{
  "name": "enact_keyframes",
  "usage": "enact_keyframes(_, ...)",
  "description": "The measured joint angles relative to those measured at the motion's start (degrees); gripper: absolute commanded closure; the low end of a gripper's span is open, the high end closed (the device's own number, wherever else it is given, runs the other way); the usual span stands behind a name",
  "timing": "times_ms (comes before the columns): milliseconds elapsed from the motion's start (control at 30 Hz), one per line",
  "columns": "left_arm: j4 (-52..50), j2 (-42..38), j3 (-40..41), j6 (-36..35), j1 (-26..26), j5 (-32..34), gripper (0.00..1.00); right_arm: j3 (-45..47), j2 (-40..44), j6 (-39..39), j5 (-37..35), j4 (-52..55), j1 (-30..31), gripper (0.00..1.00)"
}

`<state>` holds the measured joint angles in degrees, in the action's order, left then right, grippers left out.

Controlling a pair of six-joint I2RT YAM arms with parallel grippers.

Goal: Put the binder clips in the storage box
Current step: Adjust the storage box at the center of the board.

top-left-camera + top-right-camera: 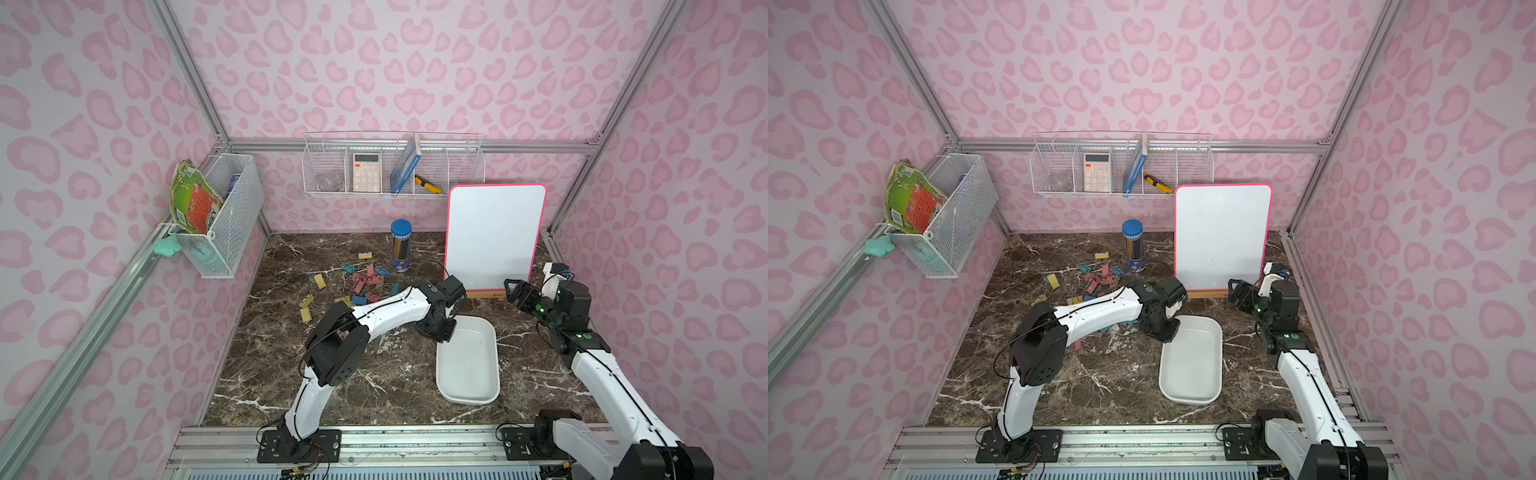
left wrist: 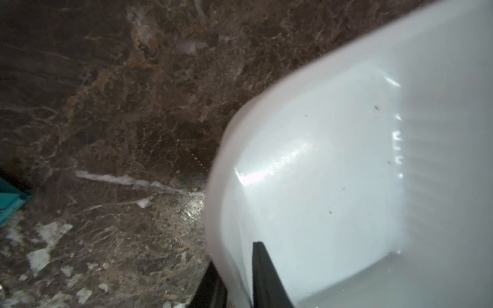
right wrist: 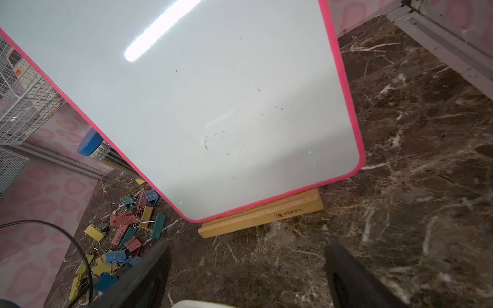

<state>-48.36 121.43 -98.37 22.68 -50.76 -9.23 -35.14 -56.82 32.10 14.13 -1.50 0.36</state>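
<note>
The binder clips [image 1: 365, 282] lie scattered in pink, teal, blue and yellow at the back left of the marble table, seen in both top views [image 1: 1096, 280] and in the right wrist view [image 3: 125, 234]. The white storage box [image 1: 469, 365] sits front right and holds nothing. My left gripper [image 1: 446, 336] is at the box's far left corner. In the left wrist view it [image 2: 234, 256] is shut on the box wall [image 2: 333, 160], one finger inside, one outside. A teal clip [image 2: 10, 202] shows at that view's edge. My right gripper [image 1: 513, 293] hovers open beside the whiteboard, nothing between its fingers [image 3: 246, 248].
A pink-framed whiteboard [image 1: 494, 237] stands in a wooden holder [image 3: 261, 213] behind the box. A blue-lidded pencil tube [image 1: 401, 245] stands next to the clips. Wire baskets hang on the left wall [image 1: 224, 216] and back wall [image 1: 392, 166].
</note>
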Motion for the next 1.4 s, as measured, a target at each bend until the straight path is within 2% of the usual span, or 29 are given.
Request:
enact_keyframes(133, -3.8, 1.0, -3.1, -5.9, 0.1, 0.3, 0.98, -1.9, 0.3, -0.7, 0.1, 1.5, 0.1, 0.08)
enact_keyframes(233, -6.3, 1.1, -4.7, -12.0, 0.6, 2.0, 1.0, -3.1, 1.3, -1.2, 0.2, 3.1, 0.5, 0.08)
enact_keyframes(400, -10.3, 1.1, -4.9, -28.7, 1.1, 4.5, 1.0, -3.2, 3.1, -2.2, 0.1, 4.4, 2.2, 0.08)
enact_keyframes(500, -11.3, 1.1, -4.8, -39.8, 1.0, 3.8, 1.0, -3.2, 3.1, -2.3, 0.2, 4.9, 3.1, 0.08)
enact_keyframes(633, -12.3, 1.1, -6.3, -50.3, 1.0, 0.8, 1.0, -3.2, 3.1, -2.3, 0.5, 6.5, 3.4, 0.08)
enact_keyframes(800, -12.6, 1.6, -6.3, -56.9, 1.0, -0.8, 0.86, -3.4, 4.8, -2.3, 0.4, 7.7, 3.8, 0.08)
enact_keyframes(867, -13.2, 1.6, -5.0, -57.9, 1.3, -0.8, 0.75, -3.9, 5.1, -2.3, 0.3, 8.4, 4.2, 0.08)
enact_keyframes(933, -13.0, 0.7, -4.1, -58.0, 1.4, -1.2, 0.59, -4.7, 4.9, -2.3, -0.1, 9.2, 4.9, 0.08)
enact_keyframes(967, -12.7, -0.2, -3.7, -58.0, 1.4, -1.5, 0.57, -5.3, 4.5, -2.3, -0.1, 9.9, 5.4, 0.08)
enact_keyframes(1100, -8.7, -6.1, -1.6, -56.0, 2.0, -1.5, 0.21, -9.2, 0.7, -3.7, 0.3, 11.3, 8.3, 0.08)
enact_keyframes(1233, 0.6, -20.0, 4.1, -48.7, 5.3, -3.1, 0.11, -16.0, -7.0, -7.1, 1.2, 13.6, 15.3, 0.08)
enact_keyframes(1267, 3.7, -23.8, 5.9, -46.1, 6.6, -3.6, 0.05, -17.8, -9.4, -8.2, 1.0, 14.0, 17.9, 0.08)
enact_keyframes(1400, 19.4, -41.2, 18.2, -30.1, 13.1, -3.5, 0.01, -25.4, -21.9, -12.4, 1.1, 14.7, 28.8, 0.08)
